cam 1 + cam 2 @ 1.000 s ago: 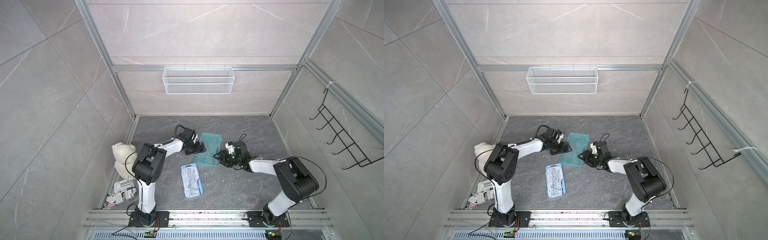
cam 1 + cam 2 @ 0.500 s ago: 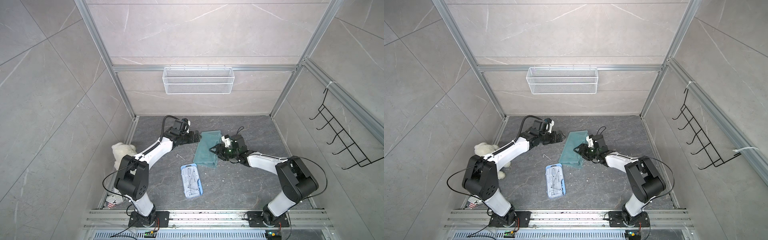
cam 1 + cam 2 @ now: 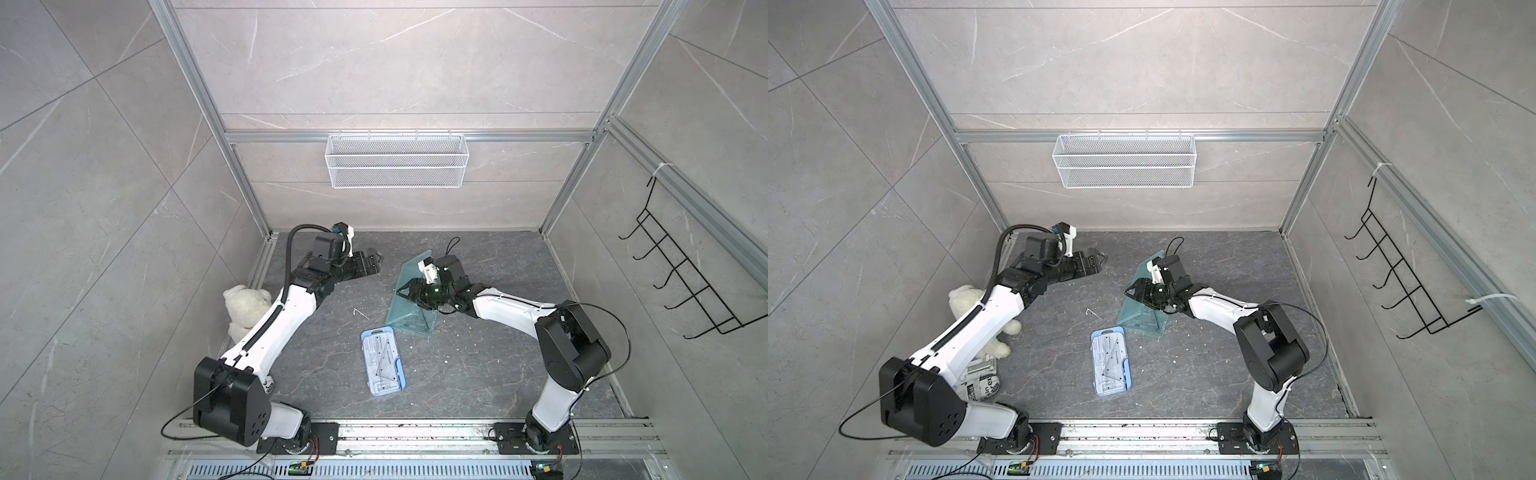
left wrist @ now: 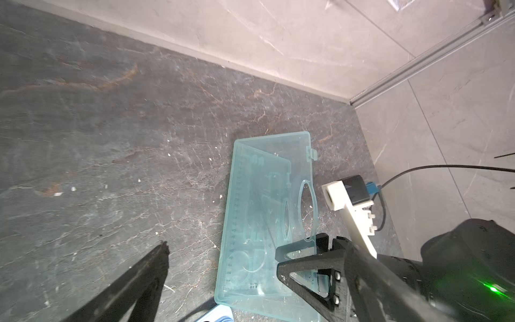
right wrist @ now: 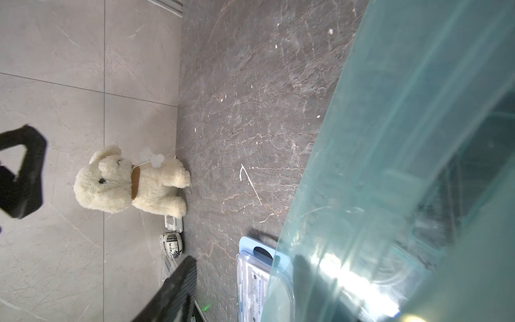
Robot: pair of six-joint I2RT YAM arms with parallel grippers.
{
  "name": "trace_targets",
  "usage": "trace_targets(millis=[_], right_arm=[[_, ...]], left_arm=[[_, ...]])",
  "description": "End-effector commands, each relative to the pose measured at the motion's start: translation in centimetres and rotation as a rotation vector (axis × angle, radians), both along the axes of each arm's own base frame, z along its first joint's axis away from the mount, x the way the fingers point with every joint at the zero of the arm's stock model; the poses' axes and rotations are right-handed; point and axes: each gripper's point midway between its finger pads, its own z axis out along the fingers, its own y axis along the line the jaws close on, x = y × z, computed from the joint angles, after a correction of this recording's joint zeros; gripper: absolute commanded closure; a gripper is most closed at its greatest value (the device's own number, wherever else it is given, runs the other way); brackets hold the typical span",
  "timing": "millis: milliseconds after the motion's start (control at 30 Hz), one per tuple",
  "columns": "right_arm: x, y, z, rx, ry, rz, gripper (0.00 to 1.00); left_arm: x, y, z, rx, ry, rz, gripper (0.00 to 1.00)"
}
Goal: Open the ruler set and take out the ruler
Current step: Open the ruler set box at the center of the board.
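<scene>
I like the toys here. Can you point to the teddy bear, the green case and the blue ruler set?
teddy bear (image 5: pixel 111 181): right wrist view, its head.
green case (image 4: pixel 259 212): left wrist view, its clear lid.
blue ruler set (image 3: pixel 383 360): a top view, its middle.

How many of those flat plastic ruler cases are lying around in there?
2. A teal see-through case stands propped open mid-floor, at the right gripper. A light blue case lies flat just in front of it. Others could be hidden behind the arms.

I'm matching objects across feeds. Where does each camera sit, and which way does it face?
Top views: high at the front, looking down on both arms and the teal case.
Left wrist: on the left arm, facing the teal case; both own fingers and the right gripper show.
Right wrist: on the right arm, facing the plush dog; own fingers show.
Shared: the case and the blue ruler set.
</scene>
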Motion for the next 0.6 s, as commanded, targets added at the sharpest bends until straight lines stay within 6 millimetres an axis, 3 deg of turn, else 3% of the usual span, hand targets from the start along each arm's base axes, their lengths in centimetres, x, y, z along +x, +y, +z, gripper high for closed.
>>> trace_targets(millis=[0, 133, 267, 567], right_arm=[[0.2, 1.7, 0.7, -0.041, -0.034, 0.036, 0.4], [0.5, 3.6, 1.8, -0.055, -0.063, 0.068, 0.4], [0.8, 5.1, 2.6, -0.061, -0.084, 0.092, 0.4], [1.6, 6.8, 1.9, -0.081, -0.095, 0.12, 0.39]], left_arm=[[-1.0, 2.5, 0.5, 0.019, -0.016, 0.041, 0.01], [-1.6, 4.4, 0.5, 0.014, -0.016, 0.069, 0.01], [-2.0, 4.9, 0.4, 0.007, -0.014, 0.075, 0.01], [-2.3, 5.2, 0.7, 0.004, -0.017, 0.068, 0.0]])
